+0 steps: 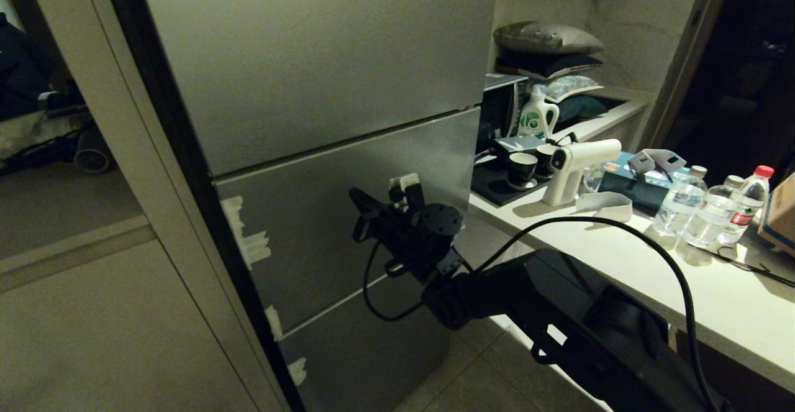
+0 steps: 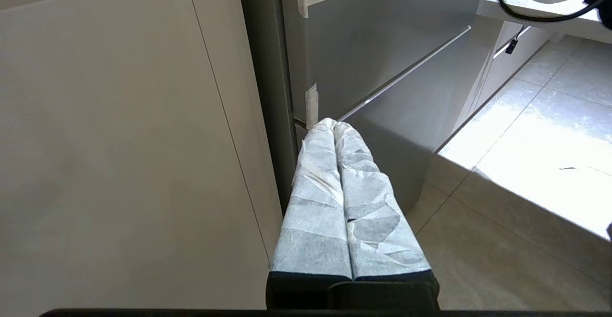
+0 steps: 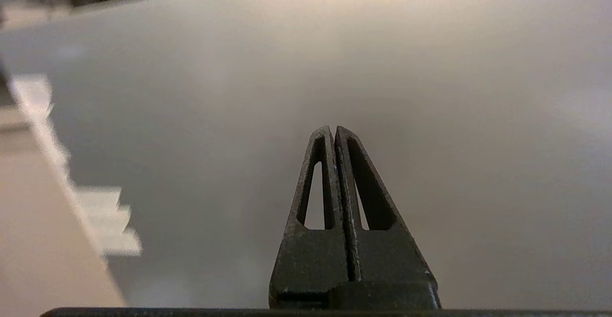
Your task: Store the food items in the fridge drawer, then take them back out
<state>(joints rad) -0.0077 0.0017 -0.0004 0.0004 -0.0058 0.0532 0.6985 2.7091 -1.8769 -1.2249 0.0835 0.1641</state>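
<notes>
Right gripper (image 3: 333, 130) jaws pressed together, empty — facing grey fridge (image 1: 323, 89).

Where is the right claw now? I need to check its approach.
Head view: the right claw, shut, is at centre, before the fridge's grey middle panel, left of the counter.

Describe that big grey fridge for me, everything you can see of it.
The fridge is tall, with a matt grey, metal-looking front split by thin seams into stacked panels, all shut. Scraps of pale tape cling along its left edge. It stands between a pale cabinet and the counter. The right gripper, shut, points at its middle panel.
</notes>
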